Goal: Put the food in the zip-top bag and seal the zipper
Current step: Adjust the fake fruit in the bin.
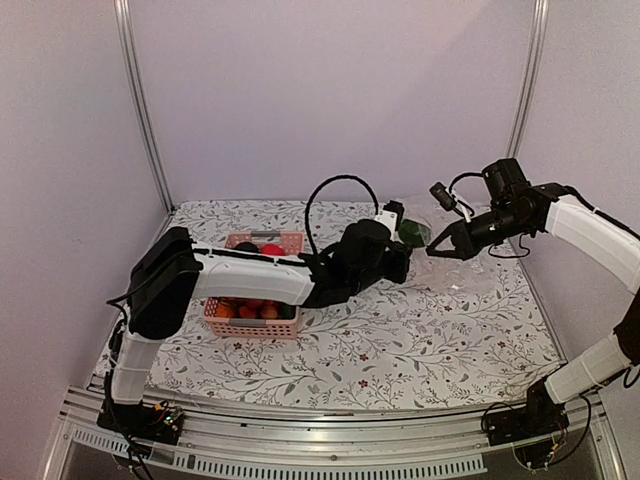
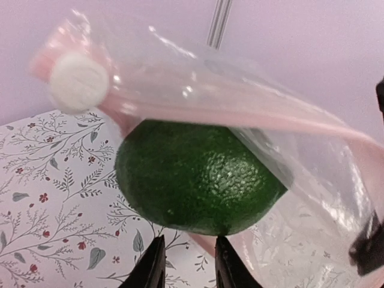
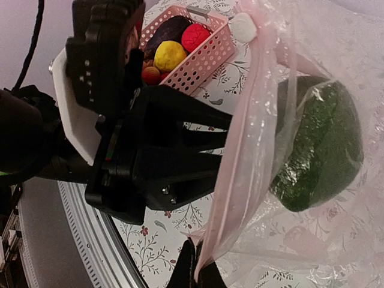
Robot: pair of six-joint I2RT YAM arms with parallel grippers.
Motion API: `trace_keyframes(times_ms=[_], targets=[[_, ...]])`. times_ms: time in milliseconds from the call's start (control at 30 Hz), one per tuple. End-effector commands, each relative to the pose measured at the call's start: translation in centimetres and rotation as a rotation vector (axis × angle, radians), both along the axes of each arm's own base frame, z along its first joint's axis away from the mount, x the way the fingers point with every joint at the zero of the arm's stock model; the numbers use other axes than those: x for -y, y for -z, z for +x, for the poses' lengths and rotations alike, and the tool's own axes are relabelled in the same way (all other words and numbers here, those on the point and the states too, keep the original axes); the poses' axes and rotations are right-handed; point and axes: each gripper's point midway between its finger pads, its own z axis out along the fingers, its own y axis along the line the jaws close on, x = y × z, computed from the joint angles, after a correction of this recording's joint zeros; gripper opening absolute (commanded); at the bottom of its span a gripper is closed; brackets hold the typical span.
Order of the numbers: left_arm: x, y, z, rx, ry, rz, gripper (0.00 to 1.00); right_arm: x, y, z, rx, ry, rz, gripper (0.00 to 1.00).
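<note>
The clear zip-top bag [image 1: 462, 268] hangs open at the back right. My right gripper [image 3: 195, 273] is shut on its pale pink zipper [image 3: 252, 144], lifting the mouth edge. The white slider [image 2: 78, 81] sits at the strip's end. A round dark green fruit [image 2: 195, 177] lies in the bag's mouth, seen through the plastic [image 3: 321, 144]. My left gripper [image 2: 187, 264] is just short of it, jaws apart with only tablecloth between them. The rest of the food [image 1: 248, 310] is in the pink basket [image 3: 207, 57], partly hidden under my left arm.
The pink basket [image 1: 250, 332] stands left of centre on the floral tablecloth [image 1: 400, 340]. My left arm [image 1: 260, 275] stretches across above it toward the bag. Pale walls and metal posts [image 1: 145, 110] close in the back and sides.
</note>
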Motion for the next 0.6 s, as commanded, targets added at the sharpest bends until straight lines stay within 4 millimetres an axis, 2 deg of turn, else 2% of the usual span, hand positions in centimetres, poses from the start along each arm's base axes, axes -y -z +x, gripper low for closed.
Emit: trace_keyframes(times_ms=[0,100,233,367,433,567], targets=[[1.7,-2.7,0.7,0.046,0.098,-0.084,0.28,-0.3,0.8,-1.7,-0.016,-0.042,-0.024,0.0],[3.0,-3.8,0.2,0.062,0.162,-0.097,0.28,-0.3,0.7,-1.3,-0.009,-0.036,-0.028,0.0],[3.5,-2.9,0.8,-0.005,0.186,-0.092,0.27,-0.5,-0.6,-0.8,0.016,-0.027,-0.019,0.0],[3.3,-2.1,-0.3,-0.065,0.223,-0.095,0.28,0.2,-2.1,0.4,0.07,0.017,-0.026,0.0],[2.6,-3.7,-1.5,-0.038,0.235,-0.11,0.36,0.6,-2.1,0.7,0.078,0.037,-0.034,0.0],[0.8,-9.2,-4.3,0.1,0.243,-0.138,0.5,0.5,-1.3,0.8,0.063,0.037,-0.024,0.0]])
